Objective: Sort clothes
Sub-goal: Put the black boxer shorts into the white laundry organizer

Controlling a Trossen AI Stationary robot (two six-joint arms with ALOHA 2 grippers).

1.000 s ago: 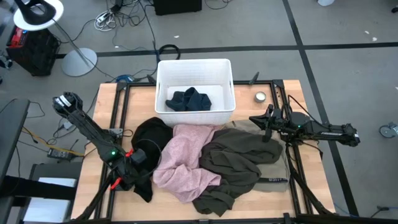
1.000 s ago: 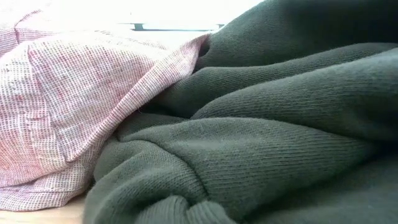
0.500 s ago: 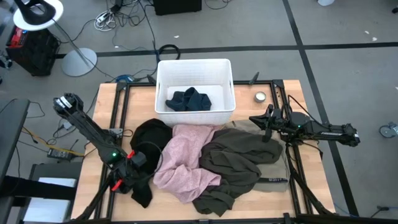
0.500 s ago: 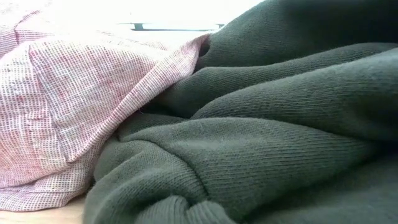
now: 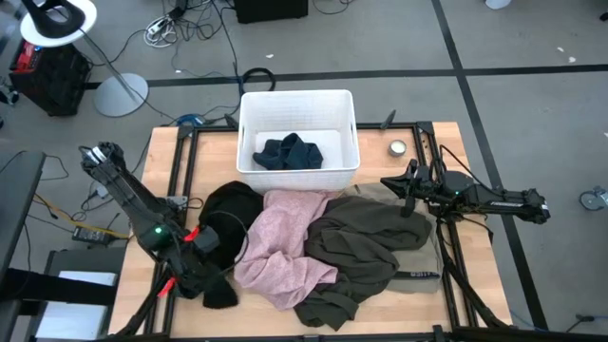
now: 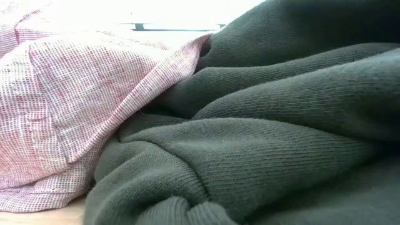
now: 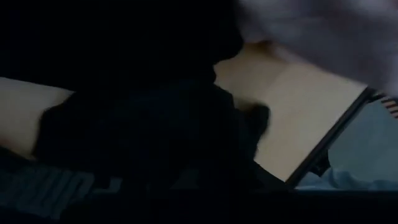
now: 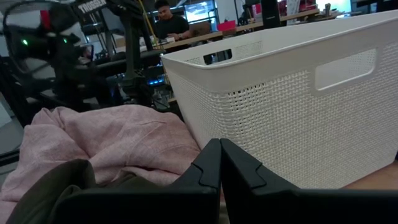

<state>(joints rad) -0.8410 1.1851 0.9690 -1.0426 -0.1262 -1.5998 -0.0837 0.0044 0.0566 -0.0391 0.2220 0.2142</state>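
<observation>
Bin [image 5: 297,104] — clothes heaped at its front wall; left gripper [image 5: 204,255] above black garment [image 5: 231,207], jaws unreadable; right gripper [image 5: 403,185] pressed together, beside the bin.

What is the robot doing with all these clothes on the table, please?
It is sorting clothes into the white bin. The dark teal-blue garment already lies inside. The left gripper is rising over the black garment near the table's front left corner. The right gripper waits shut beside the bin, above the olive-brown garment. The pale pink garment lies between the black and olive ones, untouched.
</observation>
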